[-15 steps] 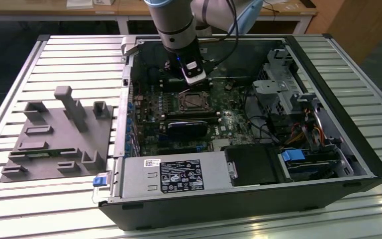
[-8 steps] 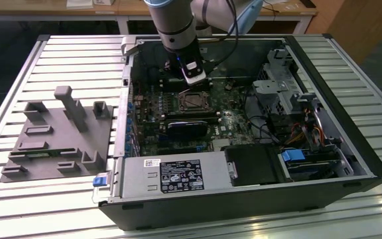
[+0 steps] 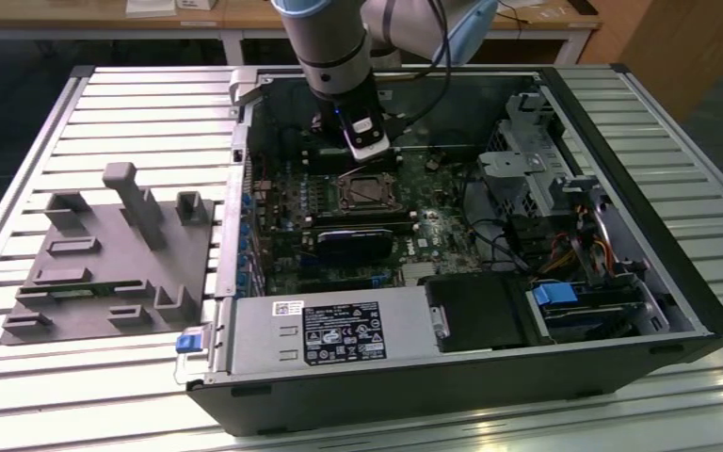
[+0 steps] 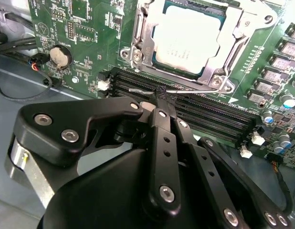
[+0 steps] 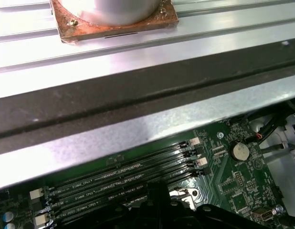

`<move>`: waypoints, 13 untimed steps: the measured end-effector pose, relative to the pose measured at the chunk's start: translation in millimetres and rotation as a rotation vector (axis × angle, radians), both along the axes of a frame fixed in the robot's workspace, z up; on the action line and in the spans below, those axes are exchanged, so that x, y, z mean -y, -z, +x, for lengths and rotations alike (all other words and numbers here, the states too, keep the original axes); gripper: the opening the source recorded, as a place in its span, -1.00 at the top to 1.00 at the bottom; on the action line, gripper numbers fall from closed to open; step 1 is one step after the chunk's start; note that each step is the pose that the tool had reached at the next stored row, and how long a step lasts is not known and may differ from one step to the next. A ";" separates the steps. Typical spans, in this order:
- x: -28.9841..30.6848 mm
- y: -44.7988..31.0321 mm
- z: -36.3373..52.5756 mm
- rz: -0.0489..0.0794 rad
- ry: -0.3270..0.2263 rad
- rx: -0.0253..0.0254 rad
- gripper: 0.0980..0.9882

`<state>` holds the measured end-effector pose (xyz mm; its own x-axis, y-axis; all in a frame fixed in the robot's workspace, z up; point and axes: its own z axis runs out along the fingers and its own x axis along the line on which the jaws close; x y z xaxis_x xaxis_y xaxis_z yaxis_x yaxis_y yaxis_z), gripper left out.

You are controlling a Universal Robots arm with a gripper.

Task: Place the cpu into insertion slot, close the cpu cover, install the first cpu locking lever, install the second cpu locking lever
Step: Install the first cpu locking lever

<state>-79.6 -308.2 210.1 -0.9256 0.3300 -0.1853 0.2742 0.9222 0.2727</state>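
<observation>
We see the claw (image 4: 159, 101) clenched, its tips pinching what looks to be a thin wire lever (image 4: 138, 89). Just beyond the tips the cpu (image 4: 185, 40) lies in the slot (image 3: 342, 193), and the cover (image 4: 139, 45) appears to be down around it. We judge the lever could slip from so narrow a pinch and spring back. The tips could also scrape the memory slots (image 4: 214, 117) just beneath them if the claw dips.
</observation>
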 end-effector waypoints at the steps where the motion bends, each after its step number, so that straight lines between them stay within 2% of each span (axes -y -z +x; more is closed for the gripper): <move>1: 0.0 0.2 0.0 0.001 0.000 -0.0001 0.98; 4: 0.0 1.5 0.0 0.007 0.000 0.0008 0.98; 8: 0.0 4.9 0.0 0.007 0.000 0.0028 0.98; 13: 0.0 8.5 0.0 0.006 0.000 0.0031 0.98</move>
<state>-79.5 -308.2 201.6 -0.9251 0.3311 -0.1860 0.2733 0.9205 0.2793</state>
